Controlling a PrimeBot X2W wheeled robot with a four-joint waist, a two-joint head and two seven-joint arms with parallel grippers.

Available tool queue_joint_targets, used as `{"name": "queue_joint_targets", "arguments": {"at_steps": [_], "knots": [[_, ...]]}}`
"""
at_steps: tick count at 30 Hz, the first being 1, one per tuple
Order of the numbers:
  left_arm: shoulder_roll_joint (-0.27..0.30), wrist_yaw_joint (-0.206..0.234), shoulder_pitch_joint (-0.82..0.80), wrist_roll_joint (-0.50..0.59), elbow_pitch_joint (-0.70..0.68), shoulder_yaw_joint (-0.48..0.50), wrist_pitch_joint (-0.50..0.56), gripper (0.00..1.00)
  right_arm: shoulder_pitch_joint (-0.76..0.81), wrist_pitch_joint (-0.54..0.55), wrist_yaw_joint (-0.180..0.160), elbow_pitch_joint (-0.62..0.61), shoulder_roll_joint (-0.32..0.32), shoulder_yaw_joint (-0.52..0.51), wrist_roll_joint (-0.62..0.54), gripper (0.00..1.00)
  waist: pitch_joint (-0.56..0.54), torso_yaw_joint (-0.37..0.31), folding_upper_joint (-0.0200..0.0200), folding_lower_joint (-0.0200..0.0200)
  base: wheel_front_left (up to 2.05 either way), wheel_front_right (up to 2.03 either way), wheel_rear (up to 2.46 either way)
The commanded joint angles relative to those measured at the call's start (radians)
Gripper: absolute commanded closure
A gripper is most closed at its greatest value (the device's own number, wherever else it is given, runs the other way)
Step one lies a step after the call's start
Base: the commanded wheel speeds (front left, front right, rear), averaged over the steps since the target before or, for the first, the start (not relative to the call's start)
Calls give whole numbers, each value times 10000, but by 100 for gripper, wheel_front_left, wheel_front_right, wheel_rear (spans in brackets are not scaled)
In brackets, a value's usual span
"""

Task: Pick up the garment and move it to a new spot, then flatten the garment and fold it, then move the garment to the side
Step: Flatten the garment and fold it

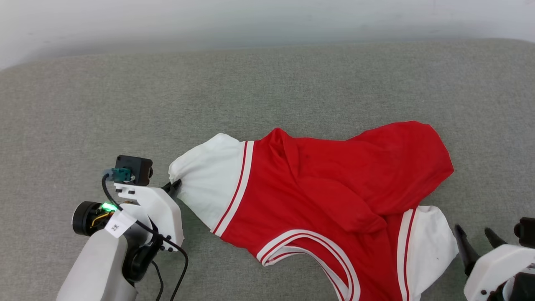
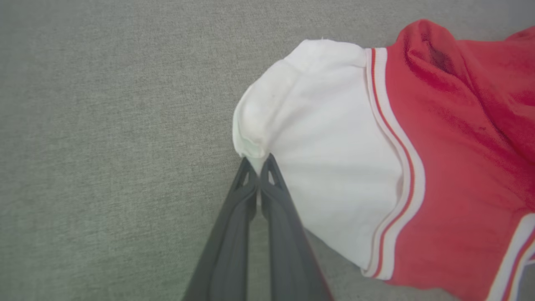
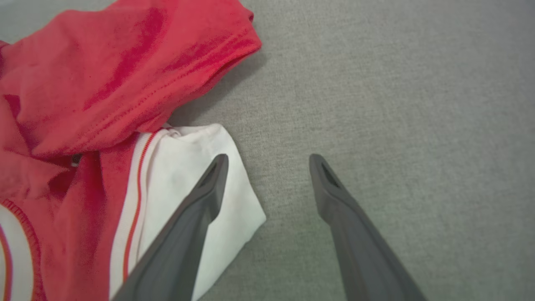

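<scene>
Pinching a white sleeve of the rumpled red jersey shirt (image 1: 334,184), the left gripper (image 2: 260,165) is clamped tight. The right gripper (image 3: 268,161) gapes wide just beside the other sleeve.

A wide surface (image 1: 267,83) covered in grey-green woven cloth takes most of the head view and reaches its left, right and bottom borders. Its far edge (image 1: 292,45) runs almost straight across the upper part and bends down in a soft curve at the left corner, so the surface looks padded. Behind this edge lies a pale whitish band (image 1: 267,16), smooth and blurred; whether it is a wall or a floor cannot be told. In both wrist views the same cloth shows a fine, even weave. The light is soft and even, and shadows are faint.
</scene>
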Motion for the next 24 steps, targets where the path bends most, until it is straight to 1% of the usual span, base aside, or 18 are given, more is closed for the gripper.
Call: {"name": "queue_joint_targets", "arguments": {"at_steps": [1, 5, 10, 15, 17, 18, 19, 20, 24], "knots": [[-7, 51, 146, 15, -65, 70, -100, 100, 29, 174, -3, 41, -105, -55, 132, 0, -57, 59, -1, 0, 0, 0, 0], [-42, 146, 368, 56, -425, 83, -465, 100, 39, 1386, -3, 402, -412, -15, 313, 0, -136, 190, -1, 0, 0, 0, 0], [-81, 209, 552, 54, -889, -28, -477, 100, -218, 2240, -3, 792, -753, 404, 520, 0, -150, 403, -1, 0, 0, 0, 0], [-107, 178, 612, 0, -1092, -149, -401, 100, -168, 3311, -2, 1307, -805, 1008, 897, 0, -116, 574, -1, 0, 0, 0, 0], [-112, 170, 613, -34, -1128, -195, -389, 100, -70, 3790, 6, 1473, -704, 1093, 1033, 0, -88, 627, -1, 0, 0, 0, 0], [-106, 170, 620, -36, -1140, -206, -396, 100, -22, 4042, 10, 1535, -700, 1132, 1043, 54, -78, 646, -1, 0, 0, 0, 0], [-103, 174, 633, -40, -1151, -220, -400, 100, 8, 4224, 10, 1554, -647, 1148, 1153, 85, -69, 661, -1, 0, 0, 0, 0], [-95, 174, 644, -50, -1157, -230, -407, 100, 9, 4341, 12, 1528, -591, 1135, 1228, 100, -67, 667, -1, 0, 0, 0, 0], [-43, 194, 712, -79, -1135, -205, -485, 100, 9, 4507, 6, 1287, -737, 974, 1314, 100, -163, 636, -1, 0, 0, 0, 0]]}}
